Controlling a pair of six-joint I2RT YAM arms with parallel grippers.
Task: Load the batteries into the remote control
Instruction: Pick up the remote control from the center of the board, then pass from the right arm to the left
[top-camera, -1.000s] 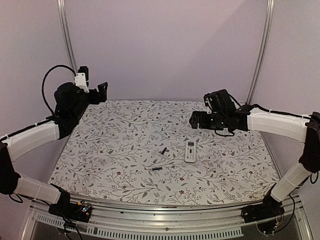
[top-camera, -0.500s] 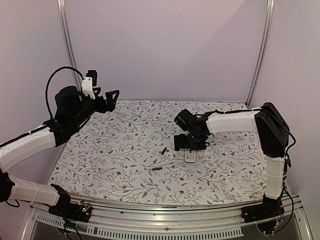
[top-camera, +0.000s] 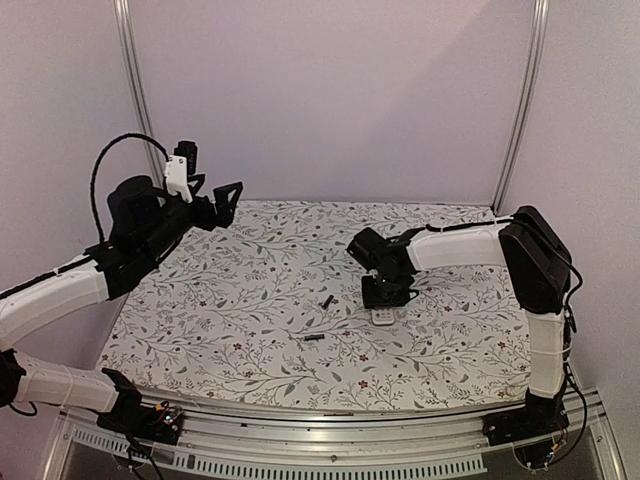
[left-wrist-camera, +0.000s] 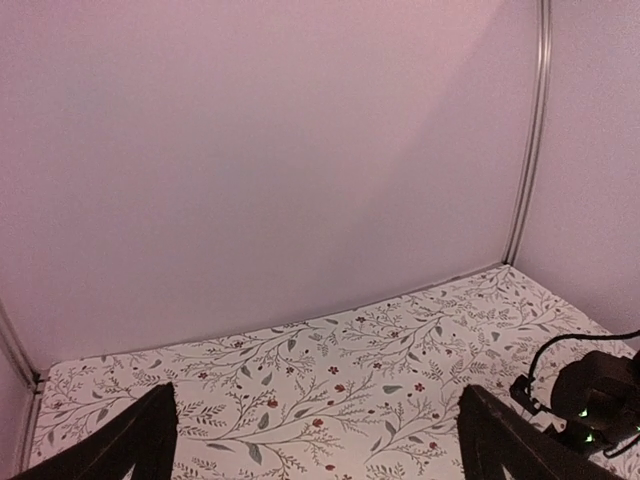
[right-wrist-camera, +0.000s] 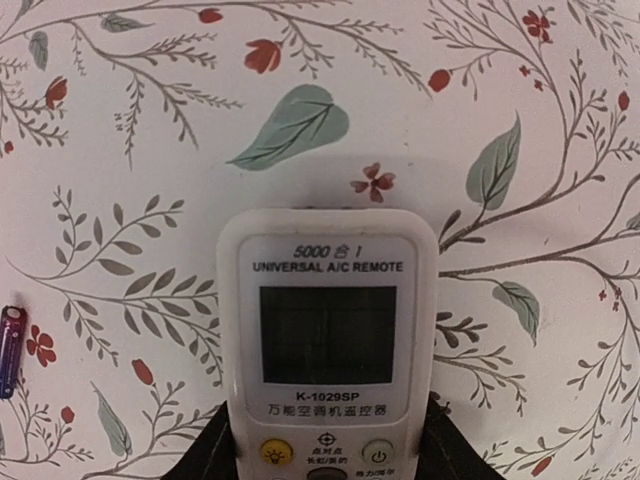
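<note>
The white remote control (right-wrist-camera: 328, 330) lies face up on the flowered table, its screen and yellow button showing. My right gripper (right-wrist-camera: 328, 455) is lowered over it, its dark fingers (right-wrist-camera: 208, 452) pressed against both long sides. From above, the right gripper (top-camera: 386, 292) covers most of the remote control (top-camera: 383, 317). One dark battery (top-camera: 326, 300) lies just left of it and the other battery (top-camera: 314, 339) nearer the front. An end of a battery (right-wrist-camera: 8, 338) shows at the left edge of the right wrist view. My left gripper (top-camera: 228, 196) hangs open, high over the table's back left, holding nothing.
The floral tablecloth (top-camera: 250, 290) covers the table, with plain walls behind and metal posts (top-camera: 520, 110) at the back corners. In the left wrist view the left gripper (left-wrist-camera: 315, 440) looks across at the back wall and the right arm's wrist (left-wrist-camera: 590, 395).
The right arm swung in from the right and came down over the remote, and its jaws have narrowed onto the remote's sides. The left arm moved slightly inward at the same height.
</note>
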